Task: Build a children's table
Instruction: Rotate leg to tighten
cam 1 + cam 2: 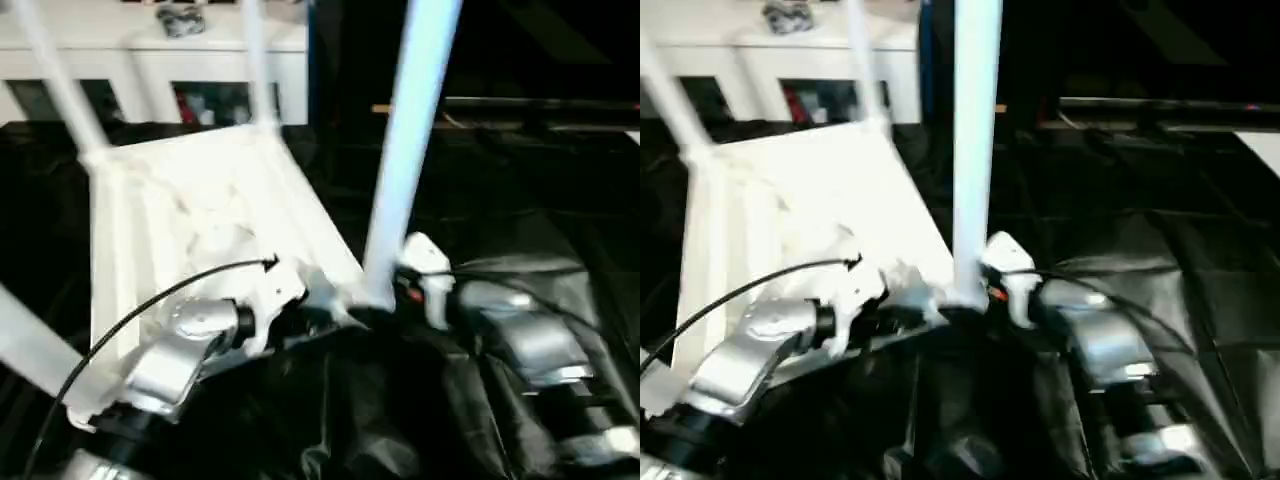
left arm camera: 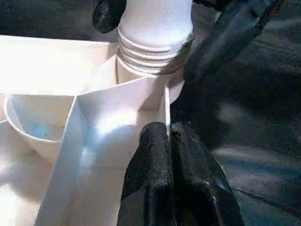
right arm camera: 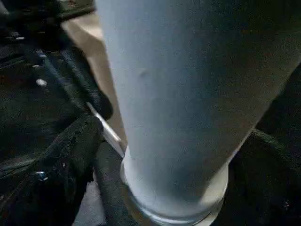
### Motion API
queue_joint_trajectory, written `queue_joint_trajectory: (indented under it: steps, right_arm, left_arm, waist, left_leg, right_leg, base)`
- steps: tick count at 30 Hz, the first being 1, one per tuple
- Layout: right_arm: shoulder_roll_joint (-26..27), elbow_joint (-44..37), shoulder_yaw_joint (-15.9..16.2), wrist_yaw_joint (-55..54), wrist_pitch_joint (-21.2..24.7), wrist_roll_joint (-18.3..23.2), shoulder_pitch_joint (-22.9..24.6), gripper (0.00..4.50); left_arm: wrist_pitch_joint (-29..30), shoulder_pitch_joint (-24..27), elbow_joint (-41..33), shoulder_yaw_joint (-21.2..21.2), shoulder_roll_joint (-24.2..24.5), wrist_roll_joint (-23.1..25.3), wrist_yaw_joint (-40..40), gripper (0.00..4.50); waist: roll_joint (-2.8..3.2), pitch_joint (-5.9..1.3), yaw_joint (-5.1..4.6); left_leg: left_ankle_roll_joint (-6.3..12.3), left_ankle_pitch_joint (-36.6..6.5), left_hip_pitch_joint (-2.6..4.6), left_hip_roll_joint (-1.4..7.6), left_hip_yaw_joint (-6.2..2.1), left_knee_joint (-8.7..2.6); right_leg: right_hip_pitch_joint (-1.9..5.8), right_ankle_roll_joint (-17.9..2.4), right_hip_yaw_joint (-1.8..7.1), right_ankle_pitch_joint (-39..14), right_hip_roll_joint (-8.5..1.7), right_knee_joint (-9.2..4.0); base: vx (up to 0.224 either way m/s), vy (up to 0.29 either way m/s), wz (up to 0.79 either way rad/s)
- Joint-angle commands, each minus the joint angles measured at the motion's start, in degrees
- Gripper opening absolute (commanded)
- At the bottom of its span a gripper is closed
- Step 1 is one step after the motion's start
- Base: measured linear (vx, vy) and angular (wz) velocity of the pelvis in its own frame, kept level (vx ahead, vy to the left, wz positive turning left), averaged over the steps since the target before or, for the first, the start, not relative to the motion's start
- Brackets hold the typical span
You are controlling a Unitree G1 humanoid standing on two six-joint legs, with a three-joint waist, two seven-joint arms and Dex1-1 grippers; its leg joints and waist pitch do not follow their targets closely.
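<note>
On black sheeting, upturned table (image 1: 190, 200) (4 legs up)

left end effector (image 2: 169, 141) pinched closed, right end effector (image 2: 188, 42) clamped

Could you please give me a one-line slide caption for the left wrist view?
Left gripper pinches the upturned tabletop's rim beside the corner socket, where a white leg's threaded end sits partly screwed in.

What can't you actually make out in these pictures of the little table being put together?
- Leg top: cut off by the upper edge of both eye views.
- Leg's threaded end: how far it sits in the corner socket, hidden by the tabletop wall in the left wrist view.
- Cabinet contents: blurred.
</note>
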Motion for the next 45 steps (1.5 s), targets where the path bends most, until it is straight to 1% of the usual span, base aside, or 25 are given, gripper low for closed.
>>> queue_joint_trajectory:
  steps: [1, 3, 5, 8, 12, 15, 18, 19, 20, 21, 25, 26, 28, 29, 30, 31, 32, 34, 35, 36, 39, 40, 41, 43, 45]
  right_arm:
    - [-0.8, -1.5, 1.2, 2.6, -0.5, 1.1, 0.5, 4.48]
    - [-1.5, -2.0, 1.9, 4.7, -0.8, 1.5, 0.7, 4.15]
    - [-2.1, -2.6, 2.7, 6.3, -0.7, 1.7, 1.0, 4.12]
    - [-3.0, -3.2, 4.1, 8.4, -1.2, 1.2, 1.4, 3.74]
    - [-2.8, -2.7, 4.8, 8.2, -2.1, 0.6, 1.5, 3.56]
    - [-2.1, -2.0, 5.1, 7.5, -2.6, 0.1, 1.3, 3.23]
    - [-1.6, -2.0, 5.0, 7.1, -2.3, 0.4, 1.4, 3.09]
    - [-1.6, -2.2, 5.1, 7.1, -2.3, 0.5, 1.7, 2.89]
    - [-1.5, -2.6, 5.4, 7.1, -2.3, 0.5, 2.2, 2.86]
    - [-1.4, -2.6, 5.6, 6.9, -2.4, 0.4, 2.5, 2.83]
    - [0.3, -1.9, 4.9, 4.0, -2.8, 0.3, 3.4, 2.77]
    - [3.1, 0.1, 3.3, -1.2, -2.9, -0.3, 3.2, 2.76]
    - [6.0, 2.4, 1.9, -6.6, -2.6, -1.0, 2.7, 2.76]
    - [7.8, 3.8, 1.0, -10.3, -2.5, -1.6, 2.4, 2.76]
    - [9.6, 5.0, 0.4, -13.5, -2.1, -2.0, 2.0, 2.76]
    - [10.9, 5.7, 0.0, -15.9, -1.7, -2.4, 1.8, 2.76]
    - [12.4, 6.5, -0.1, -18.5, -1.5, -3.0, 1.4, 2.75]
    - [14.6, 7.5, 0.2, -21.9, -1.6, -4.1, 0.8, 2.75]
    - [17.8, 9.2, 0.4, -26.1, -1.1, -5.3, -0.4, 2.75]
    - [19.2, 10.0, 0.5, -27.8, -0.6, -5.7, -1.0, 2.75]
    - [22.8, 11.1, 0.4, -29.6, -1.5, -5.5, -2.4, 2.75]
    - [23.4, 11.2, 0.4, -29.8, -1.8, -5.4, -2.6, 3.1]
    - [24.0, 11.0, 0.5, -28.8, -2.3, -5.0, -2.8, 3.1]
    - [23.7, 10.2, 0.2, -27.4, -2.3, -4.0, -2.6, 3.45]
    - [22.3, 9.7, 0.5, -25.7, -4.0, -4.4, -2.4, 3.55]
  left_arm:
    - [-1.2, -0.5, -3.7, -1.0, 0.1, -4.4, -4.9, 0.0]
    - [-0.9, -0.3, -4.1, -1.6, 1.7, -4.9, -7.3, 0.0]
    - [-1.0, -0.4, -3.8, -1.6, 2.2, -4.9, -7.9, 0.0]
    - [-1.6, -0.9, -2.9, -1.7, 3.0, -4.5, -8.6, 0.0]
    - [-2.0, -1.2, -2.5, -1.8, 3.5, -4.4, -8.8, 0.0]
    - [-2.3, -1.5, -2.1, -1.9, 3.8, -4.4, -9.0, 0.0]
    - [-2.4, -1.7, -1.8, -1.8, 3.8, -4.4, -9.1, 0.0]
    - [-2.4, -1.7, -1.8, -1.7, 3.8, -4.4, -9.1, 0.0]
    - [-2.5, -1.7, -1.6, -1.7, 3.7, -4.4, -8.9, 0.0]
    - [-2.6, -1.7, -1.5, -1.6, 3.6, -4.3, -8.6, 0.0]
    - [-2.7, -1.8, -0.6, -1.3, 2.7, -3.4, -6.2, 0.0]
    - [-2.4, -2.5, 0.6, -1.5, 1.7, -1.6, -3.0, 0.0]
    - [-1.5, -3.2, 1.7, -1.8, 0.6, 0.0, -0.1, 0.0]
    - [-1.1, -3.7, 2.5, -1.7, -0.6, 0.9, 2.3, 0.0]
    - [-0.4, -4.3, 3.0, -1.6, -1.9, 1.4, 4.4, 0.0]
    - [0.1, -4.8, 3.4, -1.7, -2.9, 1.8, 5.8, 0.0]
    - [0.5, -5.4, 4.0, -1.9, -4.1, 2.7, 7.9, 0.0]
    - [1.4, -6.3, 4.8, -2.2, -6.0, 3.7, 10.7, 0.0]
    - [2.4, -7.5, 6.3, -2.4, -8.6, 4.7, 14.7, 0.0]
    - [2.6, -8.0, 7.1, -2.4, -9.7, 5.2, 16.5, 0.0]
    - [2.4, -9.3, 8.8, -2.7, -12.2, 6.2, 19.4, 0.0]
    - [2.3, -9.5, 9.0, -2.7, -12.6, 6.3, 19.8, 0.0]
    - [1.7, -9.8, 9.1, -3.0, -12.9, 6.5, 19.1, 0.0]
    - [1.6, -9.5, 8.6, -3.4, -12.3, 6.2, 17.6, 0.0]
    - [1.4, -8.9, 8.1, -3.6, -11.4, 6.0, 15.9, 0.0]
  waist:
    - [-0.53, -3.39, -0.14]
    - [-0.51, -3.41, -0.08]
    - [-0.41, -3.38, 0.0]
    - [-0.48, -3.37, 0.16]
    - [-0.51, -3.31, 0.18]
    - [-0.48, -3.31, 0.15]
    - [-0.5, -3.4, 0.13]
    - [-0.48, -3.41, 0.15]
    - [-0.46, -3.42, 0.14]
    - [-0.58, -3.39, 0.16]
    - [-0.56, -3.34, 0.1]
    - [-0.57, -3.33, 0.08]
    - [-0.62, -3.06, -0.35]
    - [-0.61, -3.02, -0.58]
    - [-0.87, -3.01, -0.83]
    - [-0.74, -3.0, -0.9]
    - [-0.69, -2.95, -1.34]
    - [-0.72, -2.93, -1.7]
    - [-0.65, -2.93, -1.96]
    - [-0.72, -2.88, -2.23]
    - [-0.82, -3.0, -2.26]
    - [-0.74, -3.07, -2.24]
    - [-0.94, -3.09, -2.17]
    - [-0.88, -3.22, -2.1]
    - [-0.8, -3.35, -2.06]
  left_leg:
    - [5.12, -6.0, 1.4, 3.66, -1.47, -4.16]
    - [4.88, -6.3, 1.48, 3.68, -1.44, -4.16]
    - [4.84, -6.2, 1.57, 3.72, -1.41, -4.17]
    - [4.61, -6.1, 1.58, 3.74, -1.45, -4.2]
    - [4.03, -6.8, 1.61, 3.72, -1.43, -4.26]
    - [3.64, -7.2, 1.58, 3.69, -1.47, -4.26]
    - [3.74, -6.7, 1.53, 3.66, -1.5, -4.2]
    - [3.79, -6.5, 1.55, 3.67, -1.5, -4.19]
    - [3.92, -6.3, 1.54, 3.65, -1.49, -4.15]
    - [4.01, -6.3, 1.51, 3.66, -1.49, -4.16]
    - [4.0, -6.6, 1.5, 3.64, -1.45, -4.16]
    - [3.58, -7.2, 1.49, 3.65, -1.51, -4.25]
    - [2.34, -9.2, 1.41, 3.5, -1.55, -4.53]
    - [0.93, -11.4, 1.66, 3.59, -1.64, -4.72]
    - [-0.28, -12.9, 1.51, 3.48, -1.8, -4.88]
    - [-0.79, -13.4, 1.5, 3.52, -1.87, -4.96]
    - [-1.93, -15.6, 1.62, 3.48, -1.99, -5.08]
    - [-2.29, -15.9, 1.59, 3.49, -2.02, -5.16]
    - [-2.49, -16.1, 1.51, 3.41, -2.03, -5.15]
    - [-2.68, -16.6, 1.42, 3.29, -2.13, -5.21]
    - [-2.24, -16.4, 1.41, 3.27, -2.07, -5.06]
    - [-2.03, -16.0, 1.38, 3.32, -2.09, -5.05]
    - [-1.49, -15.1, 1.32, 3.33, -2.0, -5.03]
    - [-0.52, -13.0, 1.1, 3.34, -1.96, -4.94]
    - [0.65, -10.7, 1.03, 3.35, -1.86, -4.74]
  right_leg:
    - [2.08, -16.6, 1.59, 1.8, -2.74, -3.31]
    - [2.0, -16.6, 1.56, 1.1, -2.67, -3.27]
    - [1.94, -16.7, 1.57, 1.3, -2.62, -3.28]
    - [1.98, -16.7, 1.54, 1.6, -2.68, -3.2]
    - [1.95, -16.7, 1.6, 0.2, -2.71, -3.31]
    - [1.95, -16.4, 1.62, -0.4, -2.76, -3.36]
    - [2.07, -16.4, 1.61, 0.3, -2.72, -3.21]
    - [2.04, -16.5, 1.59, 0.6, -2.72, -3.2]
    - [2.04, -16.5, 1.58, 0.9, -2.71, -3.17]
    - [2.06, -16.6, 1.58, 0.7, -2.73, -3.17]
    - [1.89, -16.5, 1.63, 0.0, -2.74, -3.27]
    - [1.98, -16.3, 1.6, -1.0, -2.73, -3.35]
    - [1.74, -15.9, 1.65, -4.1, -2.7, -3.73]
    - [1.58, -15.1, 1.69, -7.7, -2.75, -4.03]
    - [1.75, -14.2, 1.64, -10.7, -2.76, -4.21]
    - [1.71, -13.7, 1.66, -11.6, -2.83, -4.2]
    - [1.42, -12.7, 1.7, -14.4, -2.8, -4.56]
    - [1.23, -12.2, 1.75, -14.4, -2.7, -4.65]
    - [1.16, -12.0, 1.77, -14.3, -2.65, -4.65]
    - [1.17, -11.8, 1.71, -15.3, -2.68, -4.81]
    - [1.12, -11.3, 1.85, -15.4, -2.78, -5.06]
    - [1.16, -11.3, 1.85, -14.5, -2.8, -4.98]
    - [1.19, -11.5, 1.82, -12.6, -2.67, -4.91]
    - [1.46, -12.2, 1.77, -9.2, -2.66, -4.51]
    - [1.66, -13.3, 1.69, -5.4, -2.68, -4.18]
  base:
    - [0.0, 0.0, 0.0]
    - [0.0, 0.0, 0.0]
    - [0.0, 0.0, 0.0]
    - [0.0, 0.0, 0.0]
    - [0.0, 0.0, 0.0]
    - [0.0, 0.0, 0.0]
    - [0.0, 0.0, 0.0]
    - [0.0, 0.0, 0.0]
    - [0.0, 0.0, 0.0]
    - [0.0, 0.0, 0.0]
    - [0.0, 0.0, 0.0]
    - [0.0, 0.0, 0.0]
    - [0.0, 0.0, 0.0]
    - [0.0, 0.0, 0.0]
    - [0.0, 0.0, 0.0]
    - [0.0, 0.0, 0.0]
    - [0.0, 0.0, 0.0]
    - [0.0, 0.0, 0.0]
    - [0.0, 0.0, 0.0]
    - [0.0, 0.0, 0.0]
    - [0.0, 0.0, 0.0]
    - [0.0, 0.0, 0.0]
    - [0.0, 0.0, 0.0]
    - [0.0, 0.0, 0.0]
    - [0.0, 0.0, 0.0]
